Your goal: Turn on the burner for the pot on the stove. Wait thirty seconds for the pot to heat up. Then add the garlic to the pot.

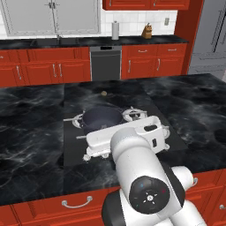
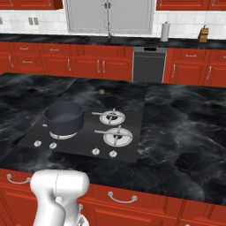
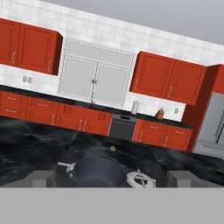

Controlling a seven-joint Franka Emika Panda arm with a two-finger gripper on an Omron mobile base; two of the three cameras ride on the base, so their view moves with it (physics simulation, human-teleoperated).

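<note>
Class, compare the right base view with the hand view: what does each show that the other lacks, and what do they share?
Right base view, not hand view: the row of small silver knobs along the black glass cooktop's front edge. Hand view, not right base view: the grey refrigerator. Shared: the deep dark grey-blue metal pot and the tiny tan garlic bulb beyond it.

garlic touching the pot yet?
Apart. The right base view shows the garlic alone on the black counter behind the stove, with bare surface between it and the pot.

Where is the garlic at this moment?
The garlic lies on the black counter just beyond the stove, behind the pot, apart from both.
</note>
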